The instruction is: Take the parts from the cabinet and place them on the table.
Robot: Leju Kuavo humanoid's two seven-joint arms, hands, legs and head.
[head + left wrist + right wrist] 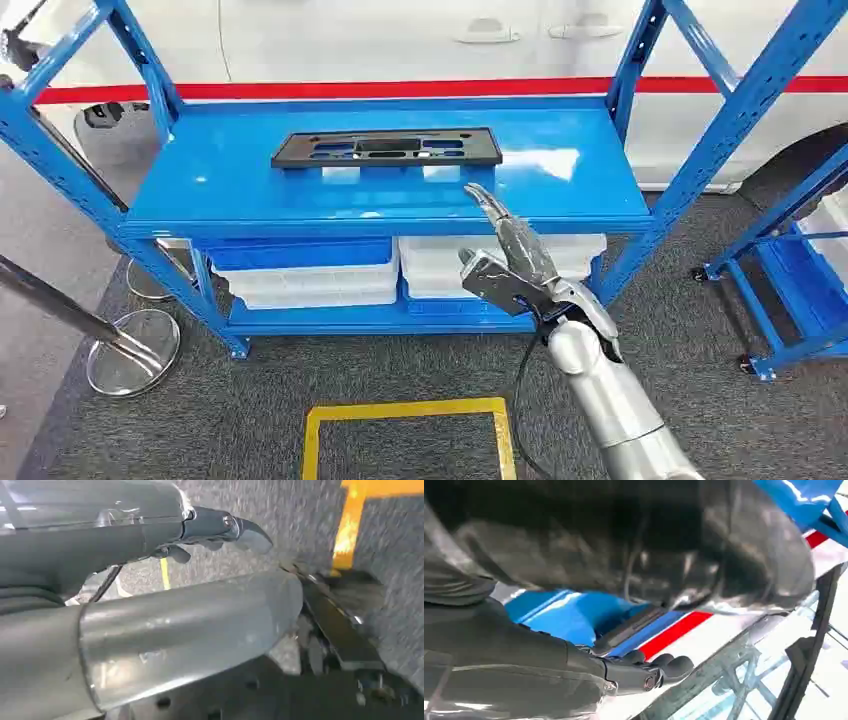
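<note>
Floor marking: a yellow taped rectangle (408, 432) on the dark grey carpet, nearest the robot, in front of the cabinet.
Right arm: silver, raised from the lower right toward the front edge of the cabinet's top shelf.
Right hand (512, 258): held in front of and just above the shelf's front edge, fingers extended forward and close together, nothing in them. It is short of the part and not touching it.
Left hand (220, 530): seen in the left wrist view above grey carpet and yellow tape; fingers lightly curled, holding nothing visible. The view is blurred, so the exact spread cannot be told.
Cabinet (250, 205): blue metal shelving unit with a glossy top shelf and a lower shelf.
Lower shelf: two blue bins (300, 255) and white bins (440, 265) stacked side by side.
Part (386, 147): flat black rectangular plastic frame with cut-outs, lying on the top shelf, centred toward the rear.
Background: a white vehicle body (400, 40) with a red stripe, directly behind the cabinet.
</note>
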